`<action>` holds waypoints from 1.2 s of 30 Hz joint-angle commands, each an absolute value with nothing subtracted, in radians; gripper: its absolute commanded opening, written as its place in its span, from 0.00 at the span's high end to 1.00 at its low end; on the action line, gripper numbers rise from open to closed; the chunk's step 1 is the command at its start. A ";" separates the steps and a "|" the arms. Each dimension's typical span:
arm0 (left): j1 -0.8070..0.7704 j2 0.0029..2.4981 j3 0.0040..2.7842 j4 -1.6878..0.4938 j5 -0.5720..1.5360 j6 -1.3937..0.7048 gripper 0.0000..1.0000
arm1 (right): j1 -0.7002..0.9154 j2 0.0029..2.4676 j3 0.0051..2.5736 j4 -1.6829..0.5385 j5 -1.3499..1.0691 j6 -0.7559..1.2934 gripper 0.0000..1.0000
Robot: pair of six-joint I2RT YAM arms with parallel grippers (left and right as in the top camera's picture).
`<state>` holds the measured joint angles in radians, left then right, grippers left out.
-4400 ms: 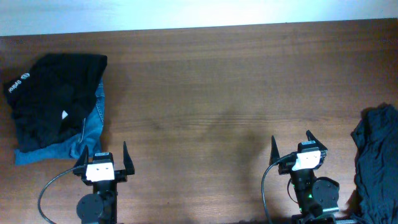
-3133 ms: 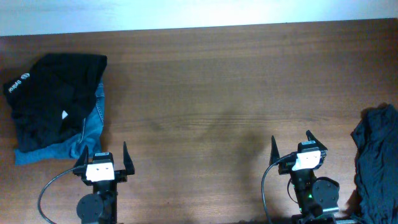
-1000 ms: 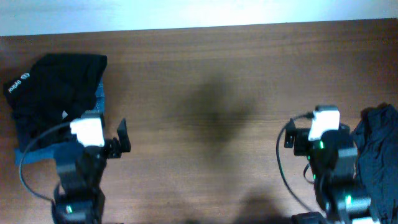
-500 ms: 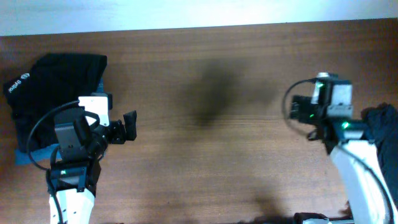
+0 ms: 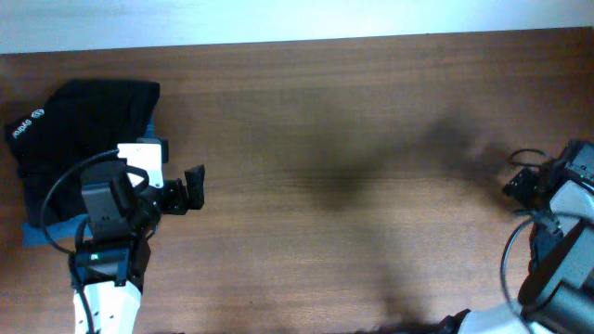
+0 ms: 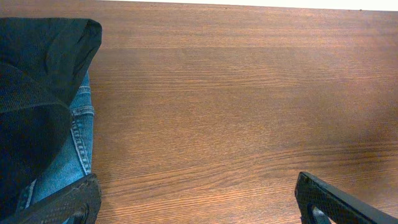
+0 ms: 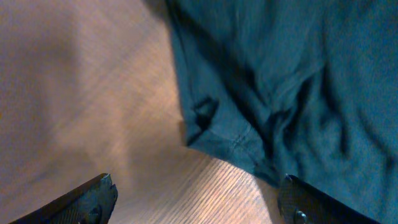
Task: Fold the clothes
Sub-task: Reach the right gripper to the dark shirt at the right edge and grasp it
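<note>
Black pile [image 5: 83,121] atop denim [image 6: 68,149] at table [image 5: 325,111] left end, long axis running near to far, left gripper [image 5: 190,188] spread wide just beside it, right gripper [image 7: 196,199] spread above black shirt [image 7: 280,81] hem corner, shirt's axis unclear

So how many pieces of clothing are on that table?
3 visible: a black garment at the left, blue denim under it, a dark garment below the right claw. More may be hidden at the left.
</note>
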<state>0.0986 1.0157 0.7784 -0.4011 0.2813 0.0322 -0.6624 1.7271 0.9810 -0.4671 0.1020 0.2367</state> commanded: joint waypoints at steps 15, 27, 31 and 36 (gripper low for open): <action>0.103 1.017 0.798 -0.398 0.300 0.022 0.01 | -0.701 1.857 0.993 -0.340 0.098 0.271 0.29; 0.103 1.017 0.798 -0.400 0.300 0.022 0.01 | -0.701 1.857 0.994 -0.327 0.096 0.271 0.88; 0.103 1.017 0.798 -0.399 0.300 0.022 0.01 | -0.701 1.857 0.994 -0.319 0.059 0.271 0.96; 0.103 1.017 0.798 -0.398 0.300 0.022 0.00 | -0.698 1.850 1.021 -0.319 -0.113 0.265 0.96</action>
<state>0.0986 1.0157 0.7784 -0.4011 0.2813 0.0322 -0.7002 1.8320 0.9916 -0.3195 0.0513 0.2649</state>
